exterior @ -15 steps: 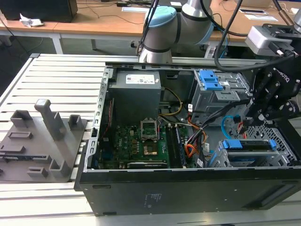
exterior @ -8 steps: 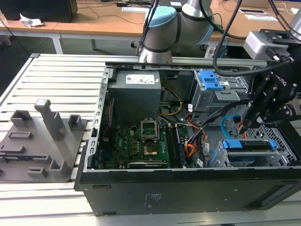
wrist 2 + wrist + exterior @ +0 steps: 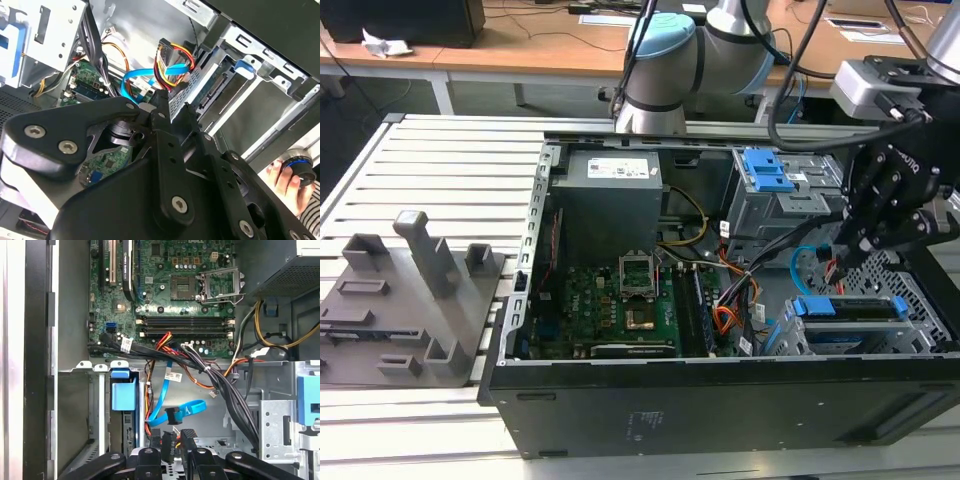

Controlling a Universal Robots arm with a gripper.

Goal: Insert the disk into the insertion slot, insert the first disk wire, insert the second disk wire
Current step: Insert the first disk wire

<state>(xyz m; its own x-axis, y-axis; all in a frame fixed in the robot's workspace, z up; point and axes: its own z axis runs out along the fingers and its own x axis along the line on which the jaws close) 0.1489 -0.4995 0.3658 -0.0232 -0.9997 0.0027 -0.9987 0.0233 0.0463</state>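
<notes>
Disk (image 3: pixel 850 308) w/ blue carrier sits in the insertion slot (image 3: pixel 920 300), at the exterior view's right, near side. Gripper (image 3: pixel 171 436) hangs just above it, still part open near a dark plug (image 3: pixel 169 446) of the coloured wires (image 3: pixel 172 62). Second disk wire (image 3: pixel 182 411) loops just beside.

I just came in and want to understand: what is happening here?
A robot arm is working inside an open computer case. The disk already sits in the insertion slot. The gripper, right beside it, is still part open near the plug of the first disk wire, the orange and yellow bundle. The second disk wire, light blue, hangs in a loop close by.
</notes>
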